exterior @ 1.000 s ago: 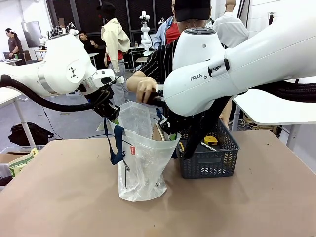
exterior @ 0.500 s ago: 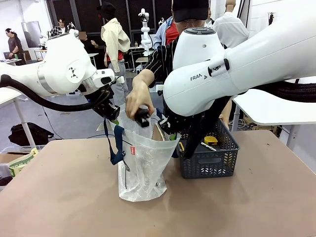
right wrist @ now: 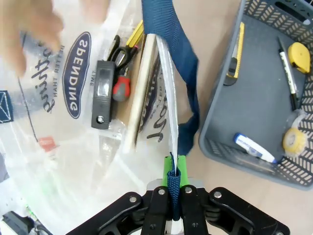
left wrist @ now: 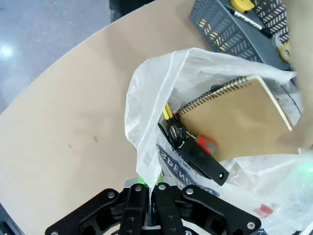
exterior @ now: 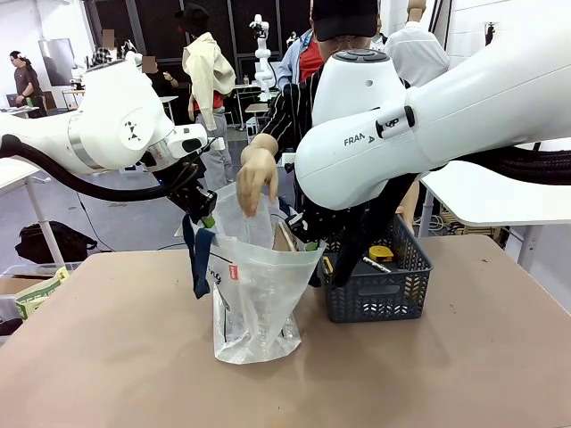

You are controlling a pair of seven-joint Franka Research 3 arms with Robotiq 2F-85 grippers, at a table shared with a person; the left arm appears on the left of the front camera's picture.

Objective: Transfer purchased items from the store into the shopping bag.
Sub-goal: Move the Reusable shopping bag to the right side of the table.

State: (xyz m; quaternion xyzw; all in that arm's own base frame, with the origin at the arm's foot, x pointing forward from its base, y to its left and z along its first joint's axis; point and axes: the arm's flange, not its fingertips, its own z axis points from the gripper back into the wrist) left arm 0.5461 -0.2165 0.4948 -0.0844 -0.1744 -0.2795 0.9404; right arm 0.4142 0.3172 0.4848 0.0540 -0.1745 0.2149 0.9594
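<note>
My left tool (exterior: 203, 216) is clenched on the left rim of the shopping bag (exterior: 259, 290). My right tool (exterior: 304, 239) is clenched on the opposite rim together with a navy strap (right wrist: 168, 34), so the mouth is stretched open between them.

The person's hand (exterior: 257, 172) hangs over that mouth, fingers down, taking much of the gap between my two arms. The bag stands on the brown surface (exterior: 107, 348), with the store basket (exterior: 379, 301) close on its right; I cannot tell whether they touch. Open surface stretches left of the bag and toward me. Behind the person is a workroom with other tables and people.

The left wrist view looks down into the bag: a spiral notebook (left wrist: 239, 115) leans inside, with a black tool-like item (left wrist: 199, 159) beside it. The right wrist view shows the basket floor, holding a yellow tape measure (right wrist: 298, 51), a marker (right wrist: 286, 61), a yellow knife (right wrist: 238, 51) and a tape roll (right wrist: 293, 139).
</note>
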